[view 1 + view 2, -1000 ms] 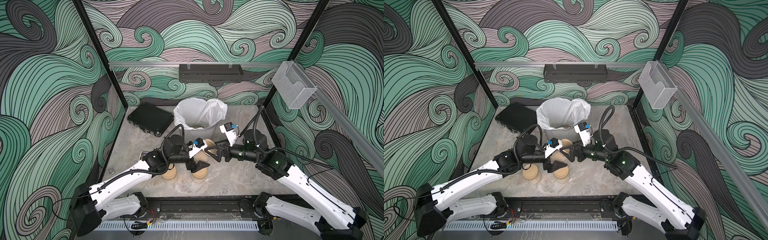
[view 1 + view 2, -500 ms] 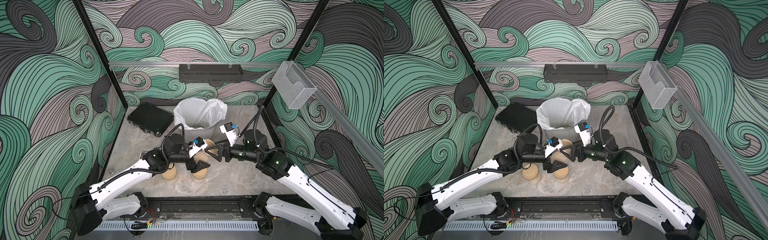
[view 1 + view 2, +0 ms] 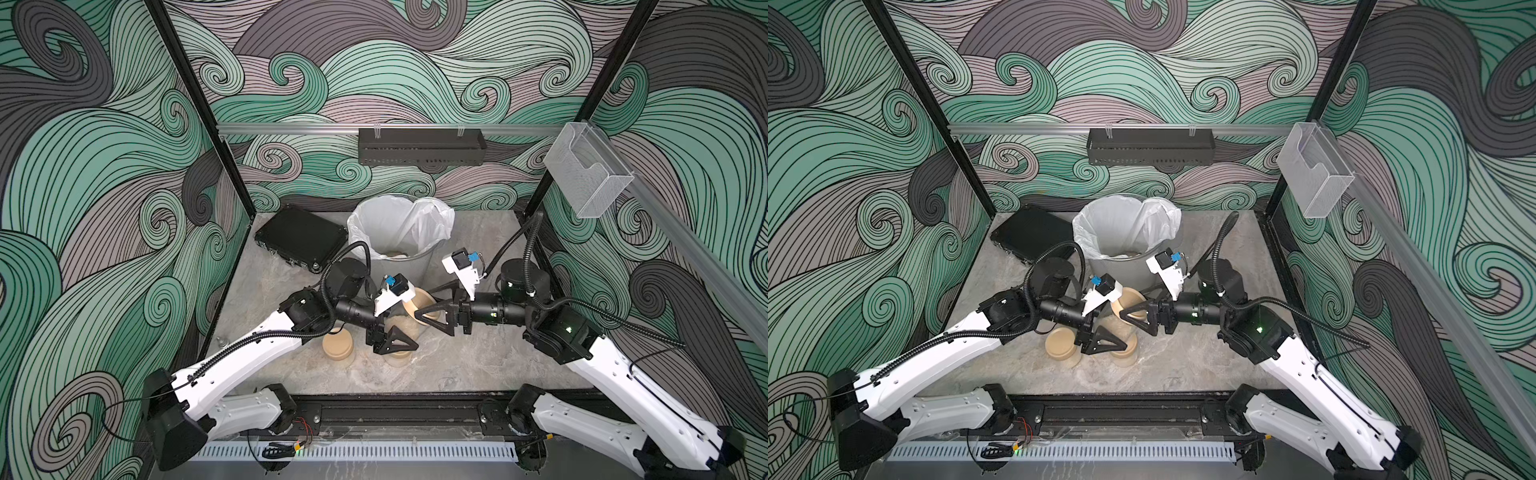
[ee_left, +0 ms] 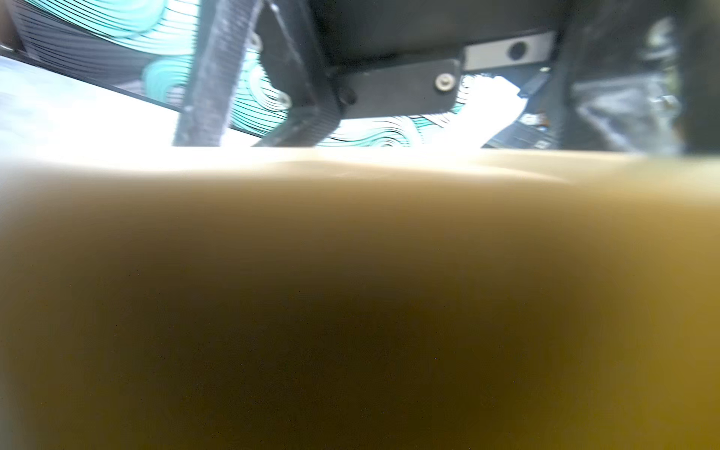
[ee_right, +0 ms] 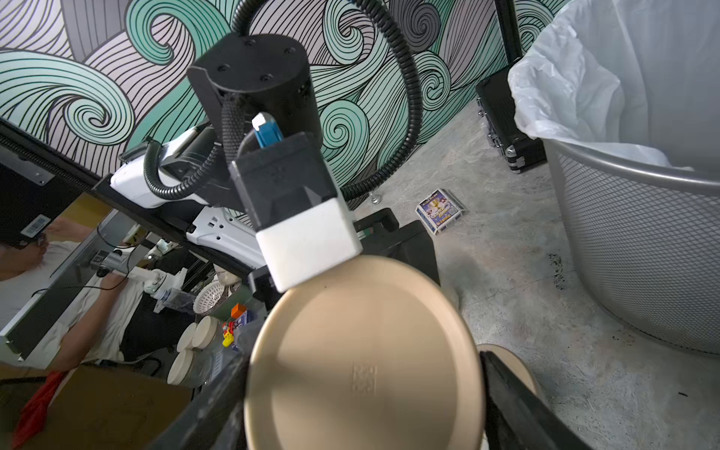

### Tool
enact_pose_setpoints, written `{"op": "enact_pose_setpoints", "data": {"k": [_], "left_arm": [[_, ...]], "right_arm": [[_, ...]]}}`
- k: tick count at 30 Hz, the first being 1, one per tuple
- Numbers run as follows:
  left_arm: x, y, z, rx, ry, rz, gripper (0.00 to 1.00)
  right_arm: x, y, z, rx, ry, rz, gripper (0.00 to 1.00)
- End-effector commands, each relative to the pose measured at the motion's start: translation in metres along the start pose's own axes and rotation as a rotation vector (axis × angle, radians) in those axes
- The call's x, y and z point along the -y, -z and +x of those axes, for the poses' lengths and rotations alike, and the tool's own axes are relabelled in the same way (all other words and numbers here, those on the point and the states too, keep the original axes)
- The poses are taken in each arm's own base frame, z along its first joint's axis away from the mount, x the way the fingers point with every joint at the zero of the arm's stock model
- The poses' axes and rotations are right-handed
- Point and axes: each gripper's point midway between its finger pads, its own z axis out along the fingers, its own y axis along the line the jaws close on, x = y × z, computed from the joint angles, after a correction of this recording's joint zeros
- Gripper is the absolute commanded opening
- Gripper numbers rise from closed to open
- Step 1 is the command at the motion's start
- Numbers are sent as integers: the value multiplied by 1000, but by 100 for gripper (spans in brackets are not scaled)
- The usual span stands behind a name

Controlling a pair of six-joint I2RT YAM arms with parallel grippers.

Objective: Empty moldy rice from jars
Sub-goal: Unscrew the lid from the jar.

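One jar hangs tilted above the table between both arms, and its tan lid (image 3: 417, 302) faces the right arm. Moldy rice (image 3: 405, 325) shows pale through its clear wall. My left gripper (image 3: 405, 328) is shut on the jar's body; in the left wrist view a tan blur of the lid (image 4: 350, 272) hides its jaws. My right gripper (image 5: 364, 389) is shut on the lid (image 5: 366, 350), a black finger pressed on each side of its rim. Two more lidded jars stand on the table: one to the left (image 3: 337, 343), one under the left gripper (image 3: 397, 360).
A silver mesh wastebasket (image 3: 409, 270) with a white liner (image 3: 399, 228) stands just behind the grippers, with some pale rice at its bottom. A black case (image 3: 301, 239) lies at the back left. A small printed box (image 5: 440, 210) lies on the table by the left wall.
The right gripper's jaws have narrowed onto the lid of the held jar. Both arms and the jar have stayed almost where they were.
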Motion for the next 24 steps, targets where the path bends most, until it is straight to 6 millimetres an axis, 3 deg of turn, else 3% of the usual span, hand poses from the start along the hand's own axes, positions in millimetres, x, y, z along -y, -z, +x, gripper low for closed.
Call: {"op": "enact_pose_setpoints", "data": {"k": [1, 6, 16, 24], "left_arm": [[55, 7, -42, 101, -146, 244, 23], [58, 7, -40, 98, -145, 265, 24], [59, 5, -36, 92, -150, 294, 26], [57, 4, -32, 91, -164, 278, 27]], "right_arm": [[-13, -12, -8, -2, 106, -97, 67], [-22, -9, -6, -14, 133, -153, 67], [-22, -8, -6, -19, 152, -154, 71], [-10, -7, -6, -26, 131, -82, 84]]}}
